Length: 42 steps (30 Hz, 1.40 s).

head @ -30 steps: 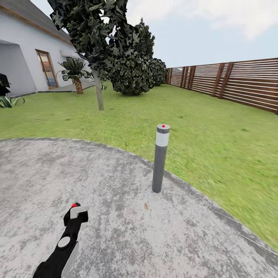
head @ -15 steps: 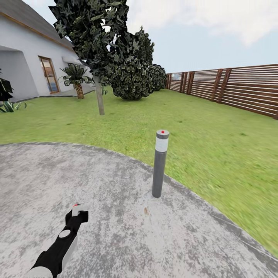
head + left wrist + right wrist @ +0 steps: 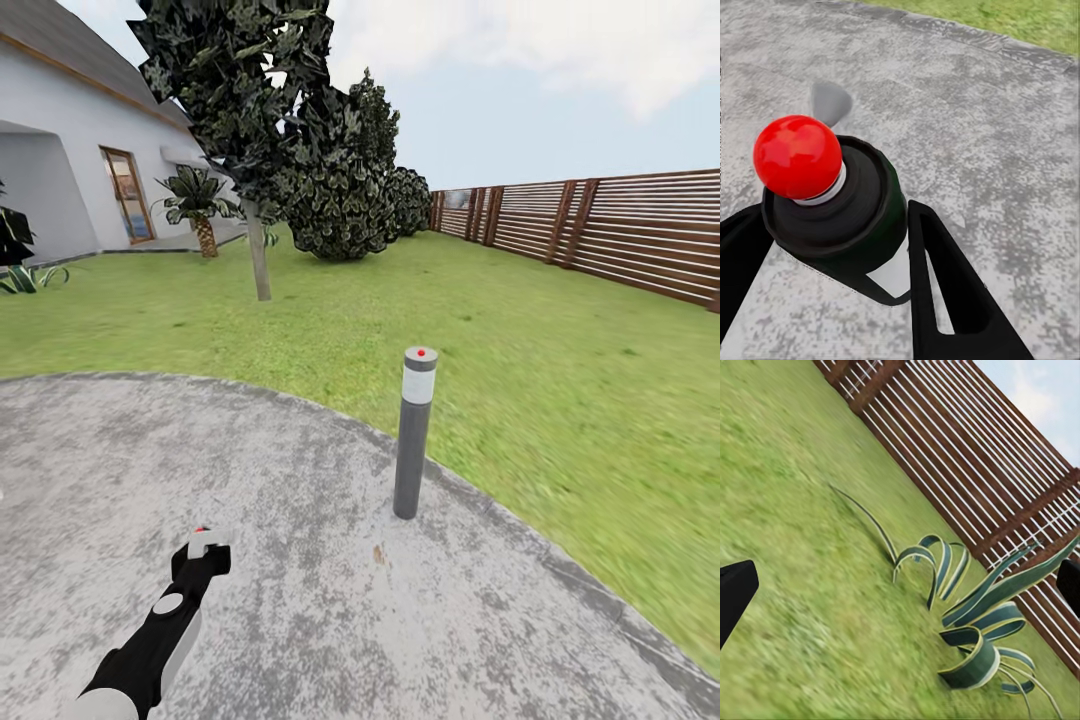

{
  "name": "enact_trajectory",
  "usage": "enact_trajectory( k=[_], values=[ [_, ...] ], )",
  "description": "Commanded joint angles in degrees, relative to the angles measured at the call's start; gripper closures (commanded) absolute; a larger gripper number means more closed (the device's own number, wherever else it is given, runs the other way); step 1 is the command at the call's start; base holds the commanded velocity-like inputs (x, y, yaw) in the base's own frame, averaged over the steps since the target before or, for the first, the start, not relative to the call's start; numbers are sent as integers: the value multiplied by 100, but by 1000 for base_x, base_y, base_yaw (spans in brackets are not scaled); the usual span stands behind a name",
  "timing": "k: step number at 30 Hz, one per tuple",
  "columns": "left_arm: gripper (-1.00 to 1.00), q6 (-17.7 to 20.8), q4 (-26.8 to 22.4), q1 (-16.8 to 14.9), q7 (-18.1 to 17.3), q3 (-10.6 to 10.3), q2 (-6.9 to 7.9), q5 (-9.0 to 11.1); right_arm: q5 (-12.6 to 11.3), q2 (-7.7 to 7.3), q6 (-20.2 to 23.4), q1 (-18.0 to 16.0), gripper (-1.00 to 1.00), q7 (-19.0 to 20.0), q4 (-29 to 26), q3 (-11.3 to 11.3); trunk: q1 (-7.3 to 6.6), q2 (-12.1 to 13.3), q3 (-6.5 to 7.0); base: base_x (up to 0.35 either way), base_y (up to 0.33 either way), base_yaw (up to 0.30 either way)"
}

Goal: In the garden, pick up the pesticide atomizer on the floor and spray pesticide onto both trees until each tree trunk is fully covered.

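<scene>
My left gripper (image 3: 203,556) is low over the grey paved floor (image 3: 300,600), shut on the pesticide atomizer (image 3: 205,541). In the left wrist view the atomizer (image 3: 844,214) is a dark bottle with a red ball on top and a pale grey trigger head behind it. Black fingers (image 3: 945,292) press on both sides of it. A tree with a bare grey-brown trunk (image 3: 259,256) and a wide leafy canopy stands on the lawn ahead, far beyond the gripper. In the right wrist view my right gripper (image 3: 900,585) is open over grass, with nothing between its fingers.
A grey lamp post (image 3: 413,440) with a red dot on top stands at the patio's edge, right of my left arm. Dark bushy trees (image 3: 345,190) rise behind the trunk. A white house (image 3: 60,170) is at left, a brown slat fence (image 3: 620,230) at right. A striped spiky plant (image 3: 967,615) grows by the fence.
The whole head view has shifted slightly downward, so the camera moved. My left gripper keeps its hold on the atomizer at about the same spot in the picture.
</scene>
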Motion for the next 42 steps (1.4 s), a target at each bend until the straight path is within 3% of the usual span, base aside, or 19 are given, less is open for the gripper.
enact_trajectory(
  k=[1, 42],
  values=[
    [100, -30, 4, -3, 16, -5, 1, 14, -6, 1, -26, -4, -100, 4, 5, -10, -24, 40, 13, 0, 0, 0],
    [100, -73, 184, -3, 16, -3, 4, -16, 48, -21, -16, -4, -100, 4, 43, -11, -924, 1684, 750, 0, 0, 0]
  ],
)
